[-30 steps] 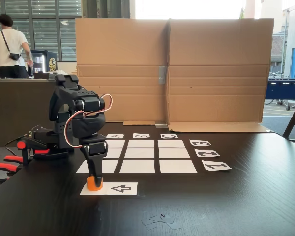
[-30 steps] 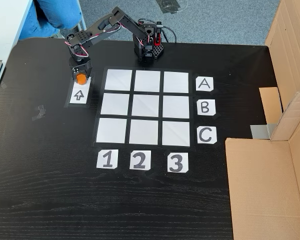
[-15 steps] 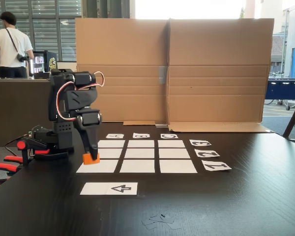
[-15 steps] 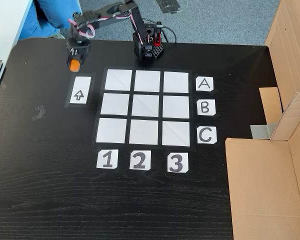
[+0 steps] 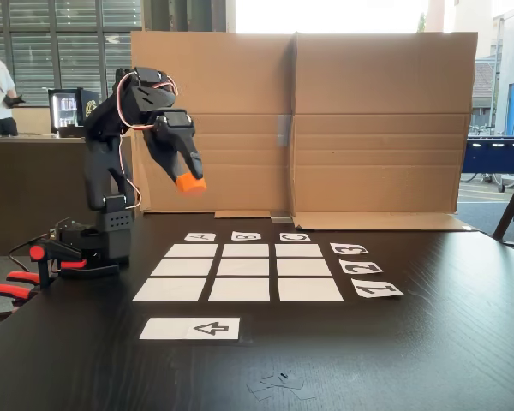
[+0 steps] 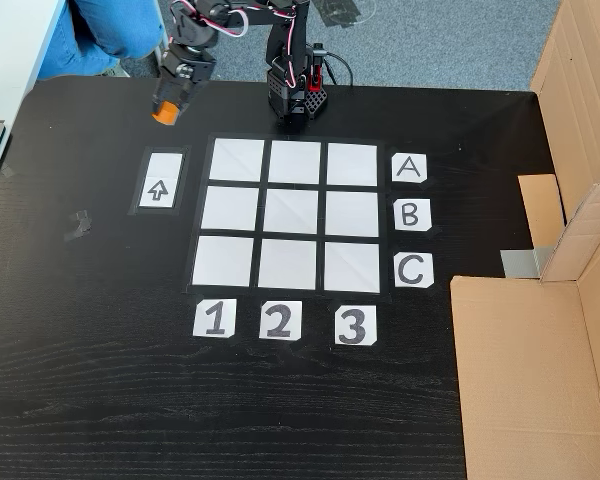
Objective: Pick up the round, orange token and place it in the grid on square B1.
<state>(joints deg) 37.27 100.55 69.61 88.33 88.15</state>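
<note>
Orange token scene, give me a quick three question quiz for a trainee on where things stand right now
1. True or false: the token rests on the arrow strip.
2. What does the gripper hold?
3. Square B1 is: a) bare, b) covered by the token?

Key: 1. False, it is held in the air. 2. The orange token. 3. a.

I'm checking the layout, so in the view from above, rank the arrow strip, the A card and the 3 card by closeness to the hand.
From the hand holding the token:
1. Arrow strip, just below it in the picture.
2. A card, across the grid to the right.
3. 3 card, far lower right.
</note>
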